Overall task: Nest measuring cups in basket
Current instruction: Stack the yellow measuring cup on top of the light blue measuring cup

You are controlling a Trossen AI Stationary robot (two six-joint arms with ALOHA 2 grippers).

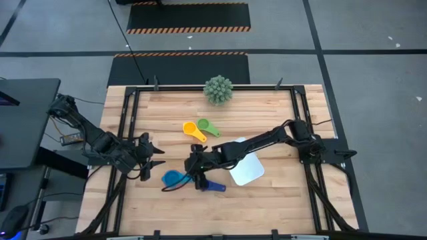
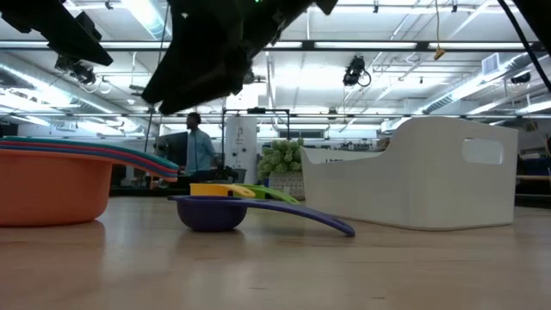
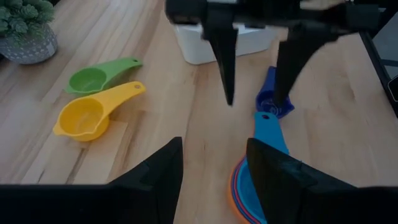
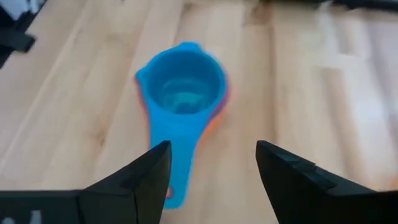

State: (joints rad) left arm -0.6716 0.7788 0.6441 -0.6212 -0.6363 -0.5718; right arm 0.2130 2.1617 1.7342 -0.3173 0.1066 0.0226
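Observation:
A nested stack of cups with a light blue one on top [image 1: 175, 178] lies on the table left of the middle; it also shows in the right wrist view [image 4: 183, 87] and, with orange lowest, in the low view [image 2: 52, 185]. A dark blue cup [image 1: 212, 187] lies just right of it. A yellow cup [image 1: 194, 131] and a green cup [image 1: 208, 127] lie farther back. The white basket [image 1: 247, 168] stands right of the middle. My right gripper [image 4: 211, 168] is open and hangs above the stack's handle [image 4: 177, 162], touching nothing. My left gripper [image 3: 211, 168] is open and empty, left of the stack.
A green spiky ball plant [image 1: 218, 89] in a pot stands at the table's far edge. Black frame rails [image 1: 127, 120] run along the table's left and right sides. Bare wood lies along the near edge. A person [image 2: 198, 146] stands in the room behind.

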